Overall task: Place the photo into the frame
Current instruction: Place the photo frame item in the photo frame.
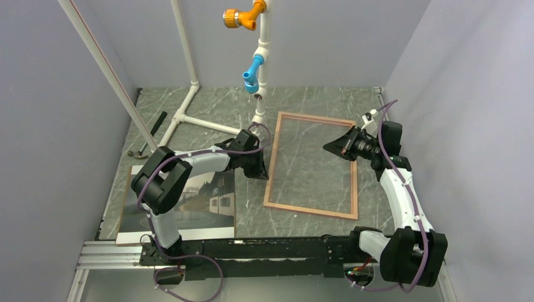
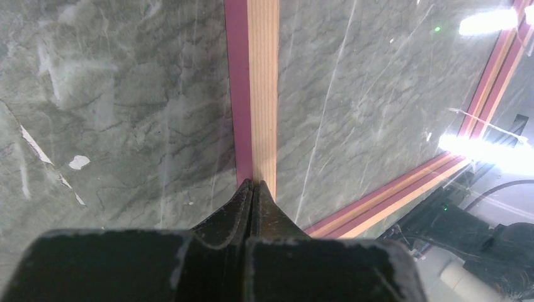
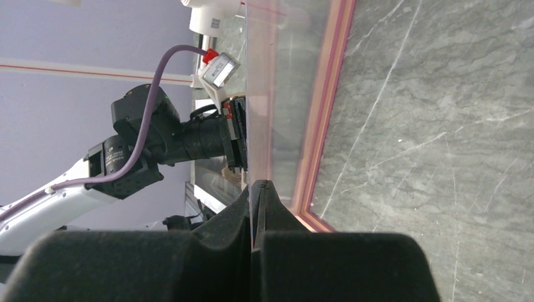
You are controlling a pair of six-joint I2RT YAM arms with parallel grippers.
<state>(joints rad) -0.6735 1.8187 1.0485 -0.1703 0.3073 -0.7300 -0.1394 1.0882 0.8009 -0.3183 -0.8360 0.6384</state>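
1. The desk (image 1: 315, 104) is lit evenly from above; shadows are soft.
2. Glare is blown out at the left wrist view's right edge.
3. The left hand (image 2: 252, 185) and right hand (image 3: 258, 185) are rendered dark.

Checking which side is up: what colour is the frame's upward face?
The frame shows tan wood with a pink outer strip; clearest in the left wrist view.

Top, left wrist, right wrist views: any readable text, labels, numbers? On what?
No text is readable in any view.
Too small and blurred to read: small dark sticker on the white pipe fitting.
No lettering visible on the photo or the frame.
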